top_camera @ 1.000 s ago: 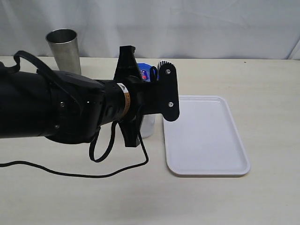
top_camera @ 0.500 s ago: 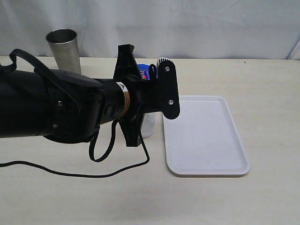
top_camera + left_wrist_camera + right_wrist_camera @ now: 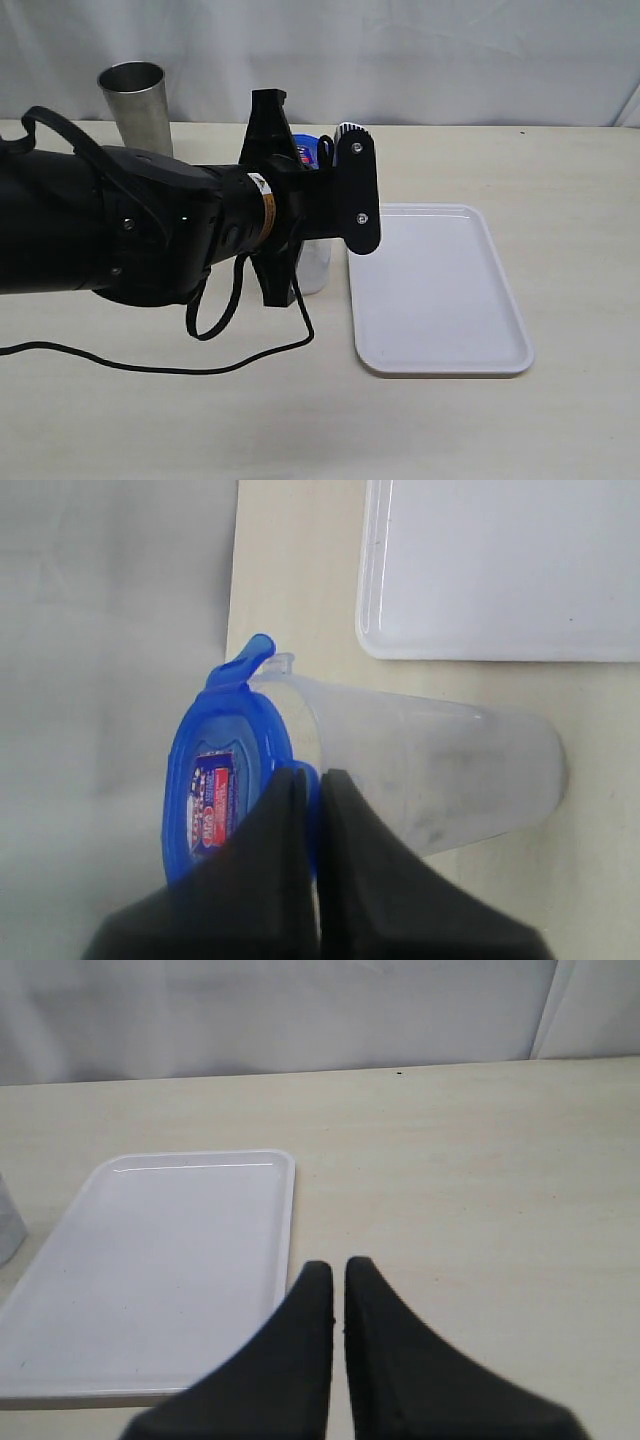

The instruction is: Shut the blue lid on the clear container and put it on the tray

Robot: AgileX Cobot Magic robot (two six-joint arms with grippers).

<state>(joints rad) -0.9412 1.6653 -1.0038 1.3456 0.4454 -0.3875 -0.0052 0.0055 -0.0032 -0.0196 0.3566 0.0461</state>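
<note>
Since the clear container [image 3: 430, 770] looks light, thin and slippery, grip its mid-body; left gripper [image 3: 310, 776] clenched, apparently against the blue lid [image 3: 235, 725], right gripper [image 3: 338, 1272] clenched empty.

The left arm [image 3: 120, 235] lies across the table's [image 3: 580, 170] left half, closing off the clear container [image 3: 318, 268] from that side. Its cable [image 3: 150, 368] loops toward the front edge. A steel cup [image 3: 134, 105] stands near the back left corner. The tray [image 3: 440, 300] and the surface toward the right edge lie open.
</note>
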